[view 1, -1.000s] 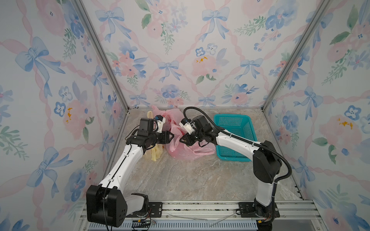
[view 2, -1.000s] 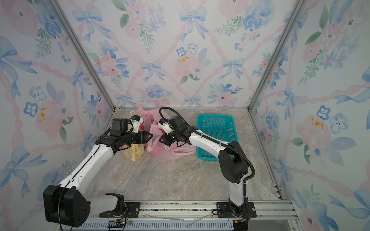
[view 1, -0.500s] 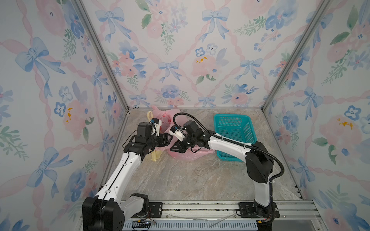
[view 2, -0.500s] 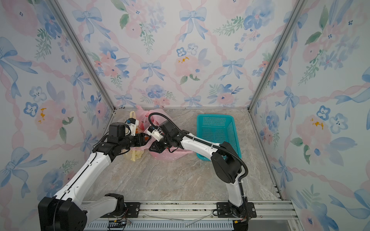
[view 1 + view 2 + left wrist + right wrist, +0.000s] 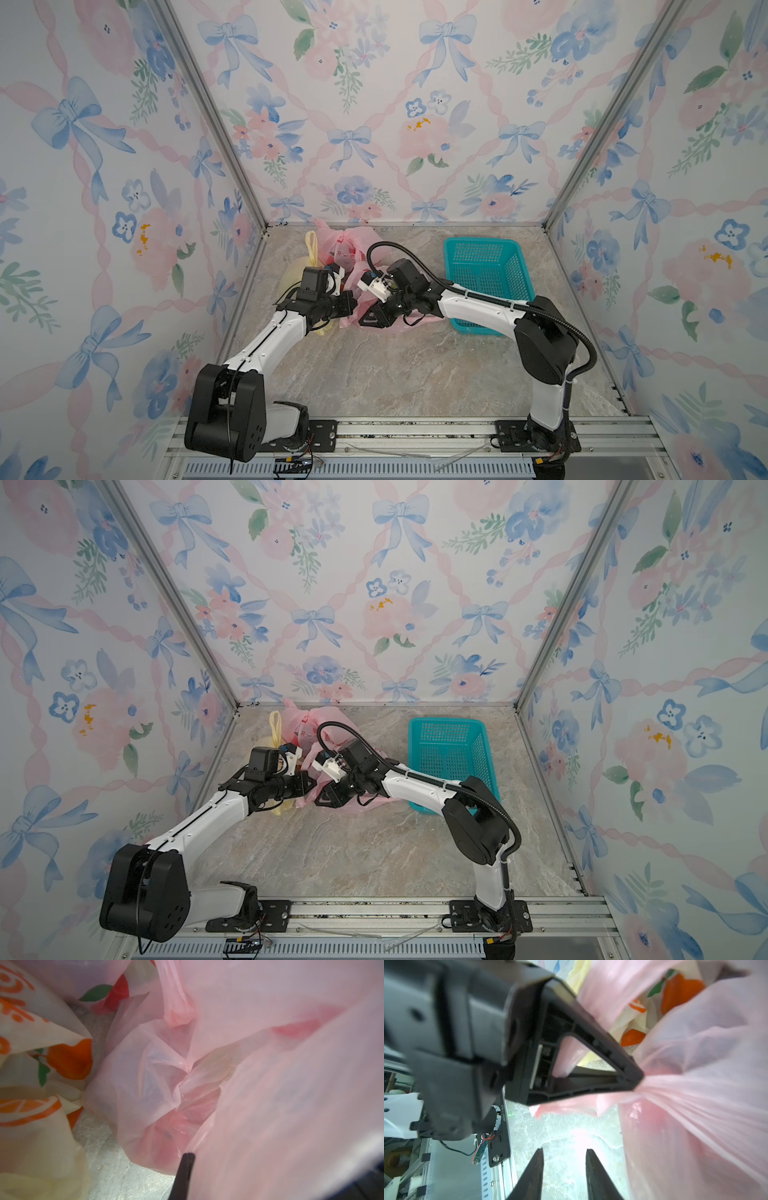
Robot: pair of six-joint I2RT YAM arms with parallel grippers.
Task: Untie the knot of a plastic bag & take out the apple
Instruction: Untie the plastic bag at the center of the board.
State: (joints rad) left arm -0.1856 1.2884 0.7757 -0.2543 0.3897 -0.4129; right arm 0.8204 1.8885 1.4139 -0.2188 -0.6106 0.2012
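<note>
A: Marble-pattern tabletop (image 5: 415,365) inside a floral-papered booth. Jaw status?

B: Left gripper (image 5: 636,1081) is clenched on a gathered pleat of the pink plastic bag (image 5: 695,1095); in the right wrist view the film fans out taut from its tip. In its own wrist view only one dark finger (image 5: 184,1176) shows against pink film.

A: Right side?

B: Right gripper (image 5: 563,1169) has its jaws parted, nothing between them, only tabletop visible through the gap. It sits just beside the bag, low, near the left gripper.

A: Where's the bag in the cell?

B: Back-left part of the table in both top views (image 5: 357,291) (image 5: 309,766), between the two wrists. Both arms reach in from the front rail and meet there.

A: Apple?

B: Reddish mass shows through the film in the left wrist view, too blurred to call. Can't tell whether the knot is undone.

A: Anything else around?

B: Yellowish bag with orange fruit print (image 5: 41,1059) touching the pink one on its left side; it shows in a top view (image 5: 299,274). Another pink bag (image 5: 338,243) behind them at the back wall. Teal plastic basket (image 5: 484,249) to the right, apart from the bags.
</note>
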